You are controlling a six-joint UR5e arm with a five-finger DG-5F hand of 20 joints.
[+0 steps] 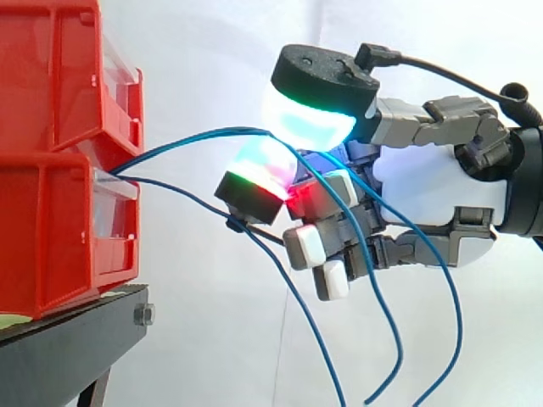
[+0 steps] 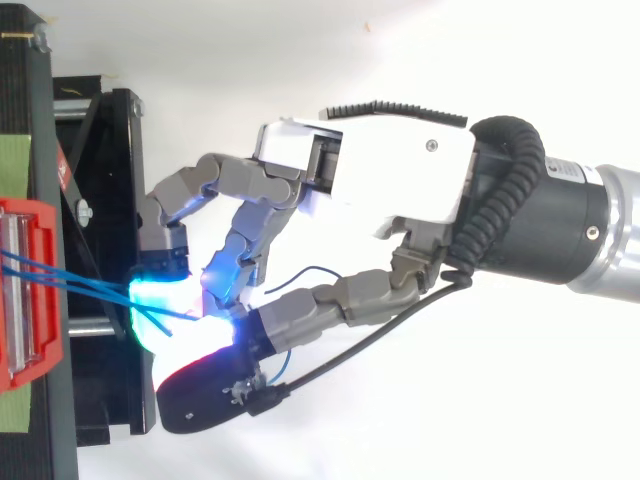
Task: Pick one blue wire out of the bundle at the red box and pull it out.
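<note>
The blue wire (image 1: 195,134) leaves the front edge of the red box (image 1: 59,246) and runs rightward to the hand (image 1: 424,182), its long axis along the pull line; the glowing pads (image 1: 310,119) are curled together, pinching it; its loose end droops past the palm; a second blue wire (image 1: 182,193) passes under the lower pad; the box sits on the black stand (image 1: 76,326); white curtain (image 1: 212,51) behind; room rightward judged free.

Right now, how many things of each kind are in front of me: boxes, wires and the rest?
2 red plastic bins, stacked
3 thin blue wires, counted by their hanging ends
1 black metal stand
1 robot hand, pinching a wire
Total: 7
</note>
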